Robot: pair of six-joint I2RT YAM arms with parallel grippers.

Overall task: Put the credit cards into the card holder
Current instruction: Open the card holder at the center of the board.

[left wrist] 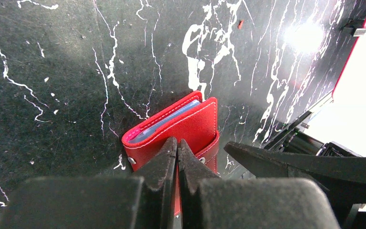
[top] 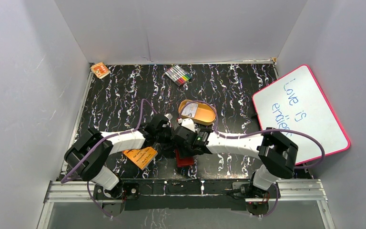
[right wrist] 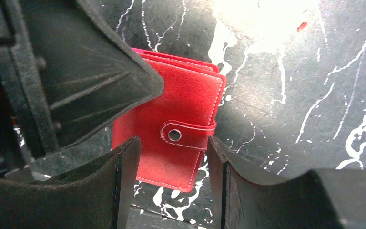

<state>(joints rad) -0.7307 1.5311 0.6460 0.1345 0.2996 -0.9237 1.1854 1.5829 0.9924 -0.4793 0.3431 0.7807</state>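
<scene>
The card holder (top: 185,160) is a small red wallet lying folded on the black marbled table, near the front edge between the two arms. Its snap tab (right wrist: 186,133) wraps over the cover, and bluish pockets (left wrist: 164,121) peek out at one edge. My left gripper (left wrist: 177,144) is shut, its tips together over the red cover; I cannot tell whether they pinch it. My right gripper (right wrist: 171,143) is open, its fingers standing on either side of the wallet's tab end without touching it. One pale credit card (top: 189,110) lies in the orange tin.
The orange oval tin (top: 205,116) sits just behind the grippers. A flat orange booklet (top: 140,156) lies left of the wallet. Coloured markers (top: 178,75) and a small orange box (top: 100,70) are at the back. A pink-framed whiteboard (top: 300,114) leans at the right.
</scene>
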